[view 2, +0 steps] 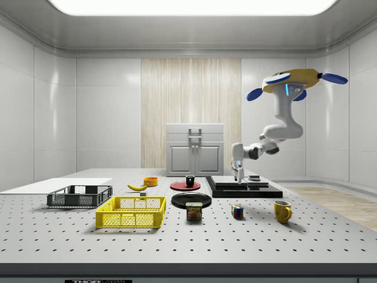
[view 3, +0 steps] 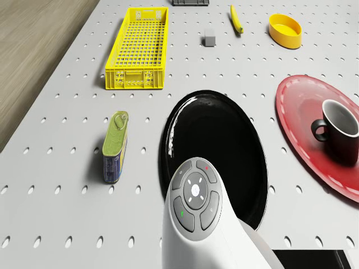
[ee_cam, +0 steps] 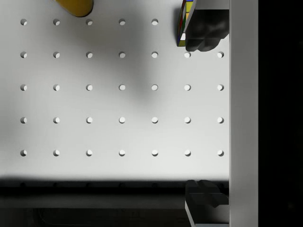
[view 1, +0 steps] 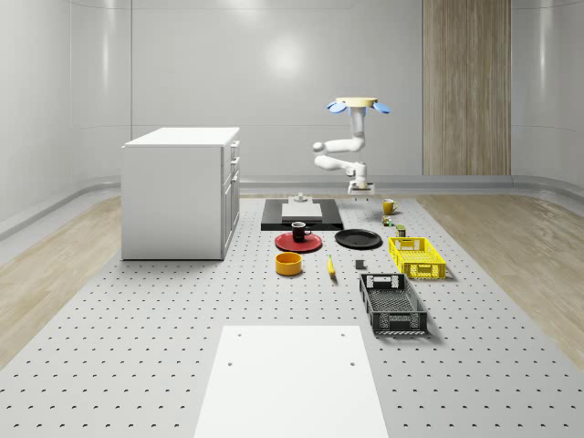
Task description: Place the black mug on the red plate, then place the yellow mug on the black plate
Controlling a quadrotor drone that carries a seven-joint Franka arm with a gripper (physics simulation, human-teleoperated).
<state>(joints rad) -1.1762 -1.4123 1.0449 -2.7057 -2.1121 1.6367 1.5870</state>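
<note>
The black mug (view 1: 299, 232) (view 2: 189, 181) (view 3: 340, 131) stands upright on the red plate (view 1: 298, 243) (view 2: 178, 186) (view 3: 305, 120). Beside it lies the black plate (view 1: 358, 239) (view 2: 191, 200) (view 3: 213, 148), with nothing on it. The yellow mug (view 1: 389, 206) (view 2: 282, 211) (ee_cam: 75, 4) stands on the table behind the black plate, at the whole-scene view's right. The drone (view 1: 356, 103) (view 2: 291, 79) hovers high above the table's far part. My gripper (view 1: 359, 189) (view 2: 239, 174) (ee_cam: 203, 118) hangs open and holds nothing, above bare table between the black platform and the yellow mug.
A black platform (view 1: 301, 215) (view 2: 241, 190) (ee_cam: 279, 113) lies beside the gripper. A Rubik's cube (view 2: 237, 211) (ee_cam: 185, 21) and a can (view 2: 194, 211) (view 3: 115, 147) sit near the yellow mug. A yellow crate (view 1: 417, 256), black crate (view 1: 392, 303), banana (view 1: 330, 265), orange bowl (view 1: 288, 264) and white cabinet (view 1: 181, 192) stand around.
</note>
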